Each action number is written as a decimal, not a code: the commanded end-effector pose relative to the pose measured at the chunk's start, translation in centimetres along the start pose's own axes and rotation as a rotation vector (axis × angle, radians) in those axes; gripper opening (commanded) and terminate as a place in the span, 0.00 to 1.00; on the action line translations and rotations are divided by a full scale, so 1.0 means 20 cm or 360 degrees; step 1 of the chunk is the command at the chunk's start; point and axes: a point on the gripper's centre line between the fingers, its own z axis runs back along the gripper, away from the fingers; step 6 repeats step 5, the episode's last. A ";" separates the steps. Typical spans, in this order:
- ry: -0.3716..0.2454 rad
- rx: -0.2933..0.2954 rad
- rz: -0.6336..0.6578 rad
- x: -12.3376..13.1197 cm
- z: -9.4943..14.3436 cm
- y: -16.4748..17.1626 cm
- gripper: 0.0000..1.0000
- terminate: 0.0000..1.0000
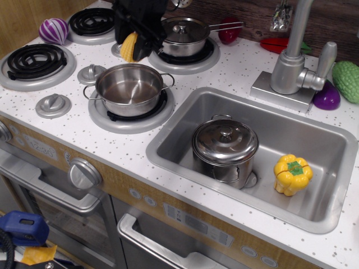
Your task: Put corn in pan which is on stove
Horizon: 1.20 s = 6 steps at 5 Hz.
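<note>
The yellow corn (pixel 129 47) hangs in my black gripper (pixel 133 45), which is shut on it above the stove (pixel 67 120), just behind the pan. The pan (pixel 129 89) is a shiny round steel pot with two loop handles. It stands empty on the front right burner. The corn is above and slightly behind the pan's far rim, clear of it. Most of my gripper body is cut off at the top edge.
A long-handled saucepan with lid (pixel 183 35) sits on the back right burner. A lidded stockpot (pixel 225 147) and a yellow bell pepper (pixel 292 174) are in the sink (pixel 185 115). A purple onion (pixel 53 30) lies back left. The faucet (pixel 293 61) stands at the right.
</note>
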 end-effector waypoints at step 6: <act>-0.0092 -0.0090 0.0071 -0.10 0.04 0.02 1.00 1.00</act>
